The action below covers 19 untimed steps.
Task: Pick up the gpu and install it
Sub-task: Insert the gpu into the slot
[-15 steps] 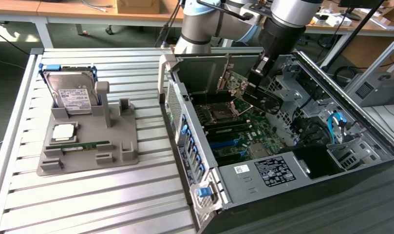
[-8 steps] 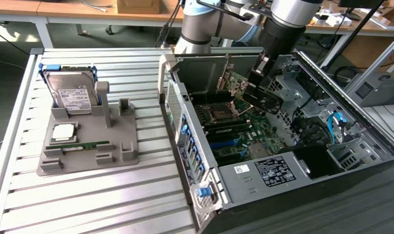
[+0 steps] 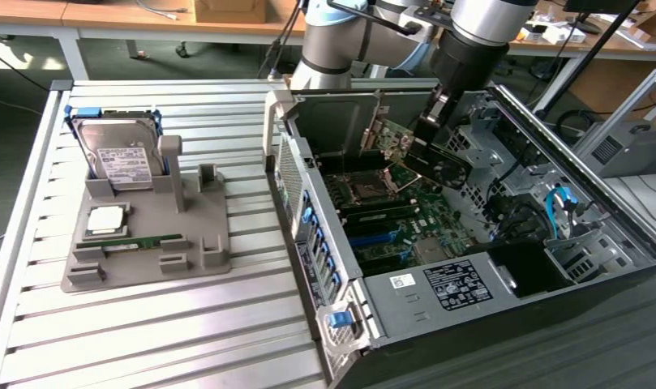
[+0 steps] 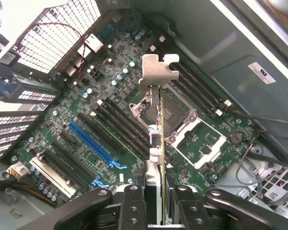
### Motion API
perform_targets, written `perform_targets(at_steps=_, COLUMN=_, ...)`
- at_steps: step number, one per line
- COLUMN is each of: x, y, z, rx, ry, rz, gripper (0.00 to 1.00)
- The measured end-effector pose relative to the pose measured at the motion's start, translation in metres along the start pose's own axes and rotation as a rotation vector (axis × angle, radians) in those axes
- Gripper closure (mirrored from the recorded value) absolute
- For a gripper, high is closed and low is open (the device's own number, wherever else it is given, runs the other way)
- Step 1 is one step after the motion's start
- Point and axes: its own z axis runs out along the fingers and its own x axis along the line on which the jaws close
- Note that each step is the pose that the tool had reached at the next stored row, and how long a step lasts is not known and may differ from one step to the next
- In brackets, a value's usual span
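Black jaws clamp the gpu (image 4: 156,135) edge-on, hovering above the green motherboard (image 4: 86,120).

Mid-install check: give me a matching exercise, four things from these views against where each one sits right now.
Things:
1. gpu
2. hard drive
3. memory stick
4. blue slot

Places:
A. lying flat on the grey holder
B. propped up at one end of the grey holder
C. gripped edge-on in the hand, above the motherboard
D. empty, on the motherboard

Pairs: 1-C, 2-B, 3-A, 4-D
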Motion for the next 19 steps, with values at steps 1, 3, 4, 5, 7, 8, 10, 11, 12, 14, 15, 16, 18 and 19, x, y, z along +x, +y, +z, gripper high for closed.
perform_targets(at_steps=1, x=0.0000, y=0.0000, z=0.0000, rx=-0.0001, ry=0.0001, rz=-0.002, gripper=0.73)
perform_targets(at_steps=3, x=0.0000, y=0.0000, z=0.0000, rx=-0.0001, ry=0.0002, rz=-0.007, gripper=0.73)
perform_targets(at_steps=4, x=0.0000, y=0.0000, z=0.0000, rx=-0.0002, ry=0.0002, rz=-0.009, gripper=0.73)
perform_targets(at_steps=5, x=0.0000, y=0.0000, z=0.0000, rx=-0.0003, ry=0.0003, rz=-0.012, gripper=0.73)
perform_targets(at_steps=7, x=0.0000, y=0.0000, z=0.0000, rx=-0.0004, ry=0.0004, rz=-0.017, gripper=0.73)
perform_targets(at_steps=8, x=0.0000, y=0.0000, z=0.0000, rx=-0.0005, ry=0.0005, rz=-0.021, gripper=0.73)
perform_targets(at_steps=10, x=0.0000, y=0.0000, z=0.0001, rx=-0.0007, ry=0.0006, rz=-0.027, gripper=0.73)
perform_targets(at_steps=11, x=0.0000, y=0.0000, z=0.0001, rx=-0.0008, ry=0.0007, rz=-0.030, gripper=0.73)
perform_targets(at_steps=12, x=0.0000, y=0.0000, z=0.0000, rx=-0.0008, ry=0.0008, rz=-0.033, gripper=0.73)
perform_targets(at_steps=14, x=0.0000, y=0.0000, z=0.0001, rx=-0.0010, ry=0.0009, rz=-0.039, gripper=0.73)
perform_targets(at_steps=15, x=0.0000, y=0.0000, z=0.0001, rx=-0.0010, ry=0.0009, rz=-0.042, gripper=0.73)
perform_targets(at_steps=16, x=0.0000, y=0.0000, z=0.0001, rx=-0.0011, ry=0.0010, rz=-0.045, gripper=0.73)
perform_targets(at_steps=18, x=0.0000, y=0.0000, z=0.0001, rx=-0.0012, ry=0.0012, rz=-0.051, gripper=0.73)
perform_targets(at_steps=19, x=0.0000, y=0.0000, z=0.0001, rx=-0.0013, ry=0.0012, rz=-0.054, gripper=0.73)
